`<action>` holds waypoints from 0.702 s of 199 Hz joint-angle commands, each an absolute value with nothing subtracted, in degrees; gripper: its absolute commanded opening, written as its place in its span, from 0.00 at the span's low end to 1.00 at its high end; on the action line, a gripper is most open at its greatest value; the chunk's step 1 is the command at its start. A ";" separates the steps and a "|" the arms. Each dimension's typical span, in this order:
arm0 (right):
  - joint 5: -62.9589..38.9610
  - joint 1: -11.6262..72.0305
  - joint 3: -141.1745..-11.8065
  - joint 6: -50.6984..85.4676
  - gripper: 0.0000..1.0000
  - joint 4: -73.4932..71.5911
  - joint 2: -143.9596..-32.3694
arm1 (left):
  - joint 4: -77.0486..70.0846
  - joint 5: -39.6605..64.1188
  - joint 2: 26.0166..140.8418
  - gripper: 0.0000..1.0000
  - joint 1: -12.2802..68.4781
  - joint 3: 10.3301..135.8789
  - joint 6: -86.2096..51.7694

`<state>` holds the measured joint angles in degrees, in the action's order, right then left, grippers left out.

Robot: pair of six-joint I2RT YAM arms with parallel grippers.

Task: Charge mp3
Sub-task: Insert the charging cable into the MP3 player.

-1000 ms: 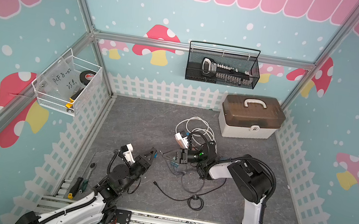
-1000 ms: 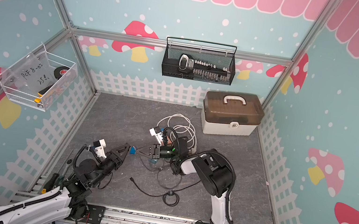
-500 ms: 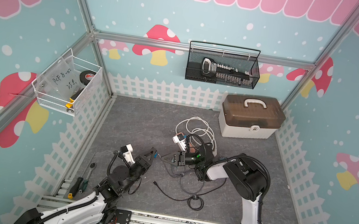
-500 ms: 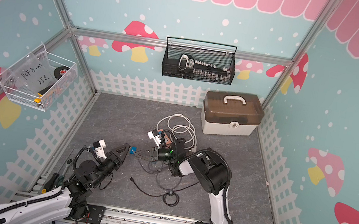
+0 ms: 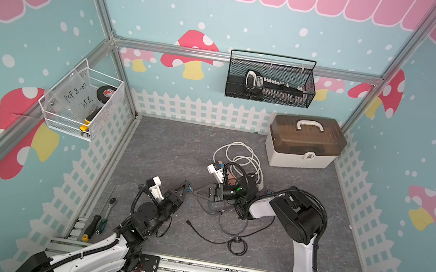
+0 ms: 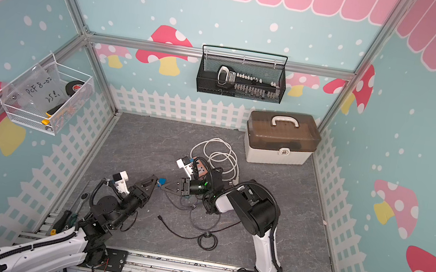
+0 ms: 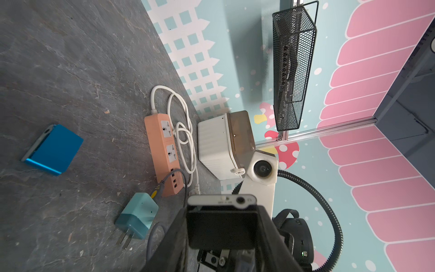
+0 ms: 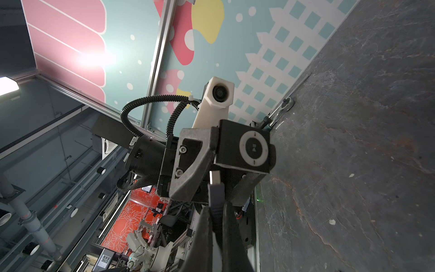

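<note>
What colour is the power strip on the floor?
Orange power strip, clearest in the left wrist view.

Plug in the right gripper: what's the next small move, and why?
Probably ease the right gripper forward to bring the plug to the edge of the mp3 player: the left gripper holds the player, and the plug tip sits just short of it.

Orange power strip, teal plug adapter, grey marbled floor.

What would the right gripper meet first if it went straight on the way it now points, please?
Most likely the black mp3 player clamped in the left gripper: the cable plug held by the right gripper points at its edge, though depth is hard to judge.
</note>
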<state>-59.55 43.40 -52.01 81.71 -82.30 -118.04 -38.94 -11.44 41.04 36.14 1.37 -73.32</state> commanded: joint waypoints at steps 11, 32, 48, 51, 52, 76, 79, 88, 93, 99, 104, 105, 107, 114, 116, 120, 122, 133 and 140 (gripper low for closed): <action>-59.50 43.86 -53.00 82.34 0.00 -85.45 -119.35 | -41.09 -13.28 40.97 0.00 36.57 1.45 -73.82; -59.33 43.86 -53.39 82.40 0.00 -85.44 -119.78 | -41.62 -13.05 41.32 0.00 36.65 1.41 -73.91; -59.32 43.83 -53.69 82.57 0.00 -85.43 -119.88 | -41.72 -13.00 41.16 0.00 36.74 1.10 -73.87; -59.33 43.78 -53.70 82.61 0.00 -85.43 -119.88 | -41.73 -13.01 41.15 0.00 36.74 0.99 -73.80; -59.33 43.77 -53.74 82.61 0.00 -85.43 -119.84 | -41.70 -13.01 41.10 0.00 36.74 1.02 -73.86; -59.35 43.64 -53.97 82.54 0.00 -85.43 -119.30 | -41.48 -12.98 40.27 0.00 36.76 0.12 -73.91; -59.35 43.63 -54.01 82.67 0.00 -85.43 -119.32 | -41.48 -13.05 40.07 0.00 36.74 0.03 -73.97; -59.41 43.52 -54.06 82.84 0.00 -85.46 -119.31 | -41.15 -12.98 39.54 0.00 36.74 -0.09 -73.94; -59.37 43.42 -54.05 82.86 0.00 -85.51 -119.24 | -40.93 -12.99 39.31 0.00 36.74 -0.16 -73.91; -59.33 43.29 -53.97 82.88 0.00 -85.52 -119.26 | -40.79 -13.07 38.90 0.00 36.74 -0.25 -73.87; -59.32 43.25 -53.97 82.88 0.00 -85.52 -119.19 | -40.51 -13.04 38.59 0.00 36.74 -0.32 -73.83; -59.32 43.24 -53.97 82.88 0.00 -85.52 -119.18 | -40.47 -13.07 38.50 0.00 36.74 -0.33 -73.83; -59.30 43.24 -53.97 82.88 0.00 -85.52 -119.18 | -40.42 -13.02 38.36 0.00 36.74 -0.35 -73.78; -59.25 43.20 -53.96 82.87 0.00 -85.51 -119.08 | -39.89 -13.02 37.95 0.00 36.74 -0.35 -73.74; -59.24 43.23 -53.96 82.88 0.00 -85.51 -119.13 | -39.72 -12.95 37.83 0.00 36.74 -0.35 -73.74; -59.24 43.21 -54.05 82.87 0.00 -85.52 -118.97 | -39.42 -13.00 37.52 0.00 36.74 -0.35 -73.74; -59.24 43.17 -54.05 82.88 0.00 -85.52 -118.91 | -39.34 -13.01 37.48 0.00 36.74 -0.40 -73.61; -59.15 43.22 -54.10 82.83 0.00 -85.47 -118.75 | -38.93 -13.06 37.11 0.00 36.74 -0.59 -73.67; -59.14 43.21 -54.05 82.84 0.00 -85.52 -118.62 | -39.06 -13.07 36.94 0.00 36.74 -0.70 -73.78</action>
